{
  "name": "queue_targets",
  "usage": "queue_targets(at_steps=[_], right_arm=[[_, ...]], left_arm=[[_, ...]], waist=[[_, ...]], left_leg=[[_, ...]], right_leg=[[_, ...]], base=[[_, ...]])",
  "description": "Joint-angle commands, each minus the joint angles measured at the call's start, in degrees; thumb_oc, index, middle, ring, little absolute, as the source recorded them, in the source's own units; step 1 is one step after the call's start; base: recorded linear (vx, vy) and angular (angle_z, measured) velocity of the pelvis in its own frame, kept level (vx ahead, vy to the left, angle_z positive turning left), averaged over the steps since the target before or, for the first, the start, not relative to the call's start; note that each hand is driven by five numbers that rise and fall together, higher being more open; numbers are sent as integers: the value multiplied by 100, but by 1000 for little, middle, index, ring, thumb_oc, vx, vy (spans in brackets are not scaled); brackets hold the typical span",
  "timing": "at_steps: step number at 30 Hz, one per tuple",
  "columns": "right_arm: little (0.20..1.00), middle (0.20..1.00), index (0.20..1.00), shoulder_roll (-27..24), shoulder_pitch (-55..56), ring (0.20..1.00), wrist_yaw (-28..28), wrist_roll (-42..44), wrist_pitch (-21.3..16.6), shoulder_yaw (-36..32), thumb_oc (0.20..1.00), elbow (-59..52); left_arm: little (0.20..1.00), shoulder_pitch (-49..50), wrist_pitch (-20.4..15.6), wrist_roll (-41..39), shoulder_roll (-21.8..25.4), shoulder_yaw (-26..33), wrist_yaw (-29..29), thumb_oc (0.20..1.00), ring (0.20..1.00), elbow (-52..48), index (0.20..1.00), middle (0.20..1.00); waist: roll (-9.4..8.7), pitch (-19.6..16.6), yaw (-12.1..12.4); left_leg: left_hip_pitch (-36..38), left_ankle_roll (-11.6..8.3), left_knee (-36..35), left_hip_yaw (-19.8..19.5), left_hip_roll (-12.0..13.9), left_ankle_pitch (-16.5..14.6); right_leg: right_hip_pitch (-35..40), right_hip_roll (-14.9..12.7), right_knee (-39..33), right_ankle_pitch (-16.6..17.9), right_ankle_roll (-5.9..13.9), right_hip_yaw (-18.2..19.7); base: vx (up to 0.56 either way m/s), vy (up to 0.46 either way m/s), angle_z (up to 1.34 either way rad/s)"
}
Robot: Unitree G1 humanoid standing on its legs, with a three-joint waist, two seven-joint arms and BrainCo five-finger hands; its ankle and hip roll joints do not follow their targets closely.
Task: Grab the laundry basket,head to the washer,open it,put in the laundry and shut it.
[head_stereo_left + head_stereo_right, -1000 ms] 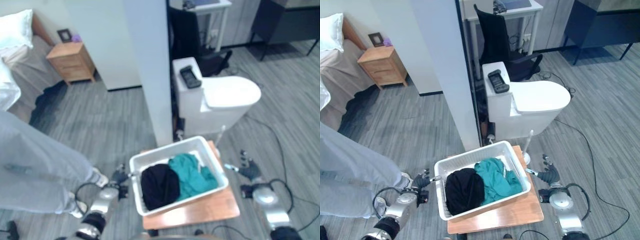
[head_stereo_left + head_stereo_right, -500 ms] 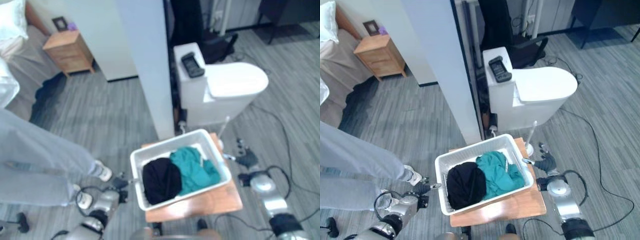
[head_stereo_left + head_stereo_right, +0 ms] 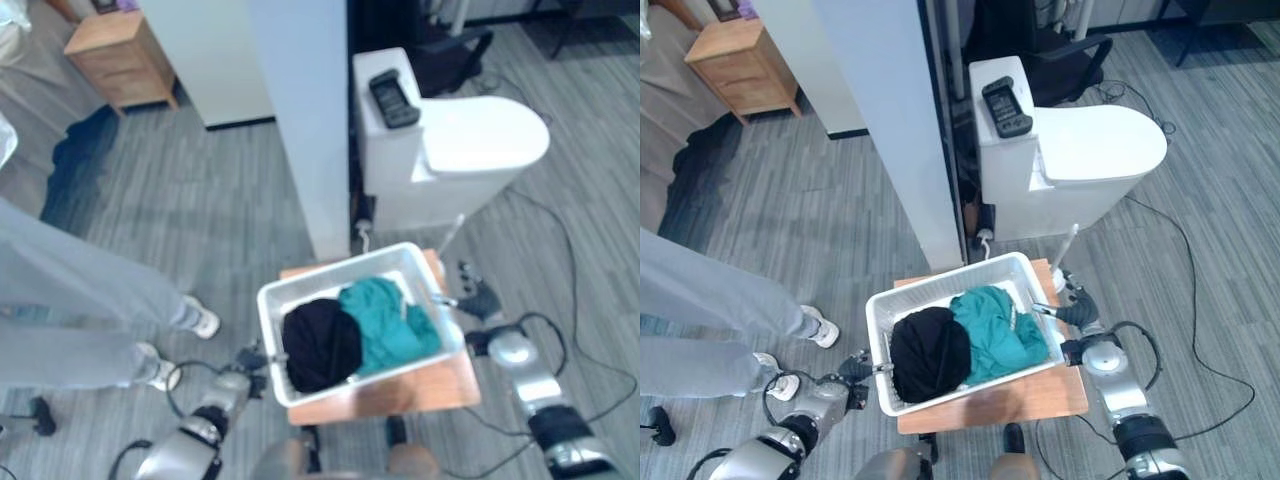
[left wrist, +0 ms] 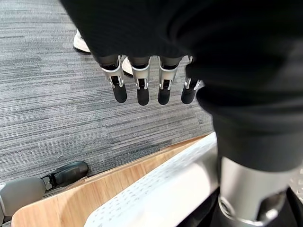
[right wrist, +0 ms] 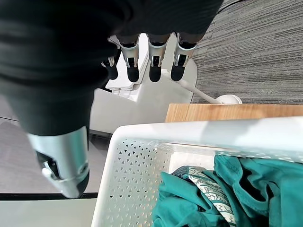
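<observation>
Right eye view | both hands (image 3: 1077, 312) (image 3: 855, 368) nearer basket (image 3: 940, 292) | fingers straight, holding nothing

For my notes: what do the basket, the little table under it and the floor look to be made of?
The laundry basket looks like white moulded plastic: thin, smooth walls pierced with small triangular holes. The table under it appears to be light wood or a wood-look laminate, with faint grain and a matte top. The floor reads as grey and streaked; I can't say what it's made of.
</observation>
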Motion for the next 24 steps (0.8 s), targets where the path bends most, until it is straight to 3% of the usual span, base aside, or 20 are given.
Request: queue_targets(at_steps=[1,12,24], right_arm=[[1000,1000,1000,-349,-97,1000,-152,-294,-307,-157,1000,-150],[1000,1000,1000,-216,-36,1000,-372,-301,-209,-293,1000,560],[1000,1000,1000,-201,-755,1000,-302,2,-228,191,1000,1030]], left_arm=[[1000,-613,-218,75,-68,-109,29,1000,1000,277,1000,1000],[1000,-465,-234,-75,-15,-179,81,1000,1000,-310,1000,1000],[1000,-467,-255,-183,-54,-293,102,1000,1000,-335,1000,1000]], waist=[[-14,-31,170],[71,74,166],[183,84,274]], left_leg=[[155,-41,322,-446,30,-480],[-33,-35,314,-457,0,-410],[-205,-28,306,-451,-49,-345]], right_leg=[[-853,41,444,361,103,-354],[-1077,22,502,389,92,-367],[-1264,-18,511,437,95,-364]], base=[[0,0,0],[-13,4,0],[-4,4,2]])
